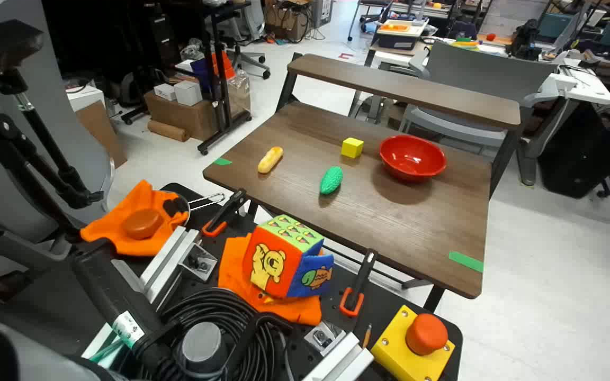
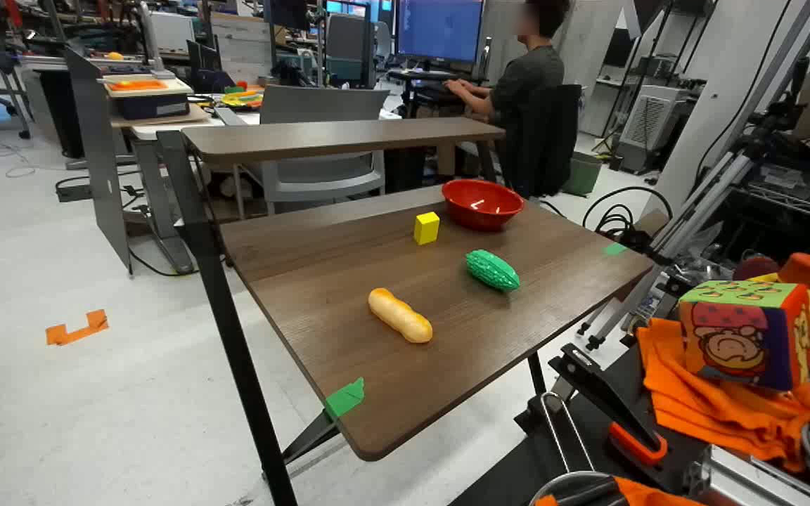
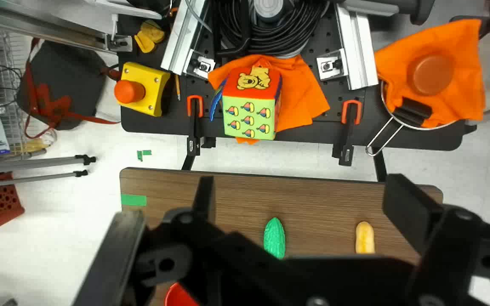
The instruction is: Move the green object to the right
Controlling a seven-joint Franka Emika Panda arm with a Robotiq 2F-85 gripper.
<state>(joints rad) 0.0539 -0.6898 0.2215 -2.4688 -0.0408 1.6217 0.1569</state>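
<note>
The green object is a bright green, textured oblong like a toy vegetable. It lies on the brown table, and it also shows in an exterior view. In the wrist view the green object appears between my fingers, far below them, with its lower end hidden by the gripper body. My gripper is wide open and holds nothing. It is high above the table and out of view in both exterior views.
On the table are a red bowl, a yellow block, a bread-like toy and flat green tape strips. A raised shelf runs along one long edge. The base table holds clamps and a soft cube.
</note>
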